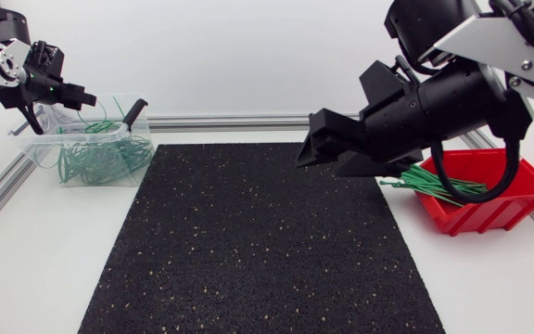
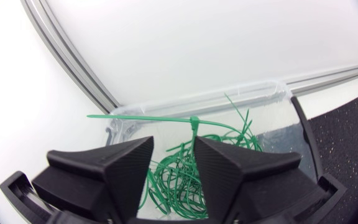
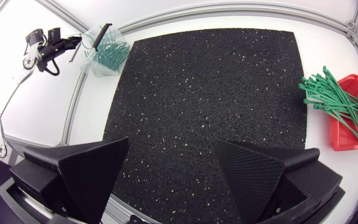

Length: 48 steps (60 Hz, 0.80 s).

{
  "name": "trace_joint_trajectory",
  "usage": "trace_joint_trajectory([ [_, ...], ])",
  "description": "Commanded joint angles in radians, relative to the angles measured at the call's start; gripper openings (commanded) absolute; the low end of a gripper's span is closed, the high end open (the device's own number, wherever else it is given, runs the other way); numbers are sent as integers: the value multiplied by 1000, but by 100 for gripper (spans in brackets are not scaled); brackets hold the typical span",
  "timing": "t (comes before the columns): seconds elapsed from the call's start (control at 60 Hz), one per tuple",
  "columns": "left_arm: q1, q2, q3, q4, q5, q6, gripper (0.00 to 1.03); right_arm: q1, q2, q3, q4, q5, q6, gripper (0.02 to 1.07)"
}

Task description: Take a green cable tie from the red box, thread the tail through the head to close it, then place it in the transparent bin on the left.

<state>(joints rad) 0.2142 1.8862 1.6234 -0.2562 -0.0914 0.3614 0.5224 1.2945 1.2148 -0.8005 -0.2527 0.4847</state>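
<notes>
My left gripper (image 1: 80, 95) hangs over the transparent bin (image 1: 40, 147) at the table's far left. Its fingers (image 2: 120, 158) stand apart, open. A closed green cable tie (image 2: 194, 122) lies just ahead of the fingertips, over the bin, with its tail sticking out sideways and its loop touching one fingertip. Several green ties (image 2: 179, 180) lie in the bin (image 2: 253, 90) below. My right gripper (image 1: 327, 150) hovers open and empty above the mat's right half, its fingers (image 3: 92, 165) wide apart. The red box (image 1: 489, 209) at the right holds loose green ties (image 1: 429, 183), some hanging over its edge.
A black speckled mat (image 1: 258, 241) covers the middle of the table. An aluminium rail (image 1: 230, 121) runs along the back edge and another down the left side. In the right wrist view the bin (image 3: 104, 53) and the red box (image 3: 353, 134) sit at opposite ends of the mat.
</notes>
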Motion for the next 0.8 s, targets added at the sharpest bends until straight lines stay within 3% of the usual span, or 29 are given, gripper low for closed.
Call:
trace_joint_trajectory([
  [0.0, -4, 17, 18, -5, -19, 24, 100, 5, -23, -34, -2, 10, -24, 102],
  [0.283, -9, -87, -65, -34, -31, 28, 100, -47, -77, -47, -2, 55, -57, 102],
  [0.383, -7, -185, -145, -34, -11, 25, 100, -85, -121, -75, 11, 121, -98, 102],
  [0.583, -56, -484, -447, 147, -10, -6, 100, -231, -238, -187, 52, 167, -204, 102],
  [0.783, -105, -711, -629, 158, -10, -18, 100, -392, -393, -317, 109, 196, -339, 102],
])
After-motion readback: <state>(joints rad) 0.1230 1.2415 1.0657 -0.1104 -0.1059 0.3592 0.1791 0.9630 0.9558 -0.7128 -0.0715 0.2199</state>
